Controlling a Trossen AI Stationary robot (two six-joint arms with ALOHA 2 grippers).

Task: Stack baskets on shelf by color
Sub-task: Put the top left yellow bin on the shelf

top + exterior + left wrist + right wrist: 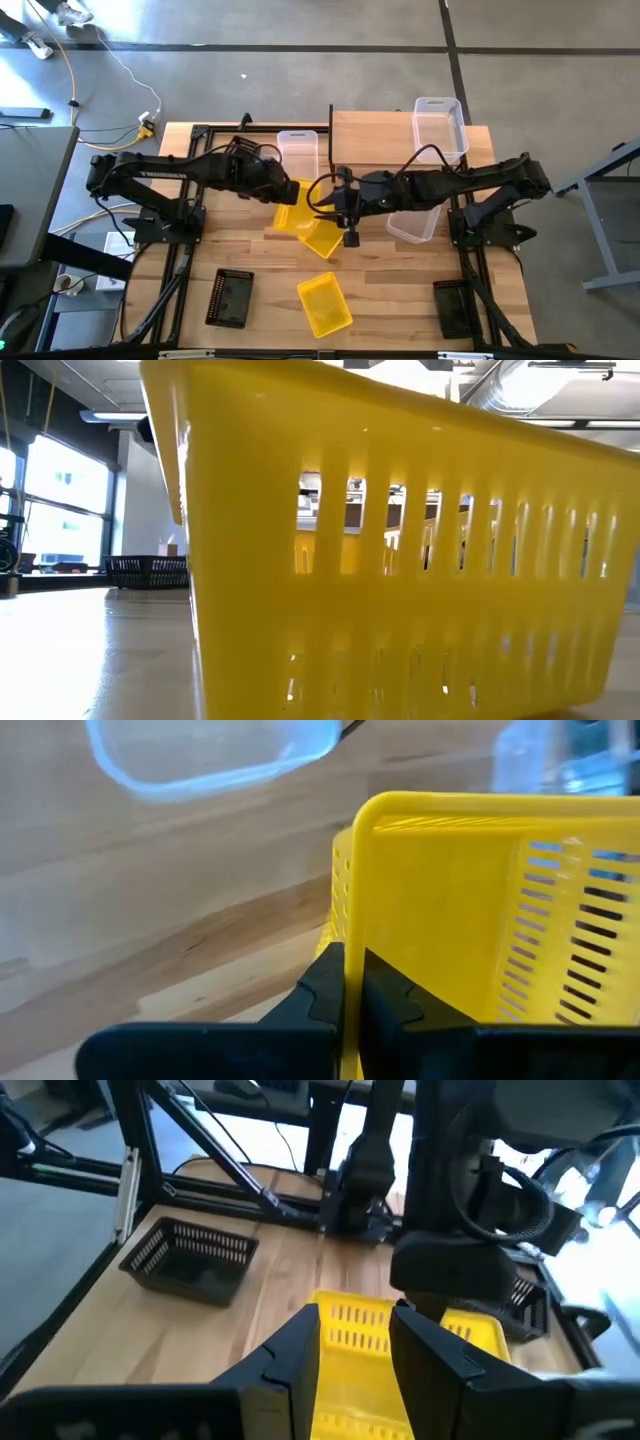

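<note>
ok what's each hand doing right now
left hand: shut on the wall of a yellow basket.
right hand: open, above another yellow basket, holding nothing.

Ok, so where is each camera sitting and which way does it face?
High: overhead, straight down on the table; both arms show, left gripper and right gripper.
Low: tabletop height, looking level; the near yellow basket fills it; no arm shows.
Left wrist: on the left arm, past its fingers shut on the held yellow basket.
Right wrist: on the right arm, past its open fingers toward a black basket.
Shared: high and left wrist both show that grip.
</note>
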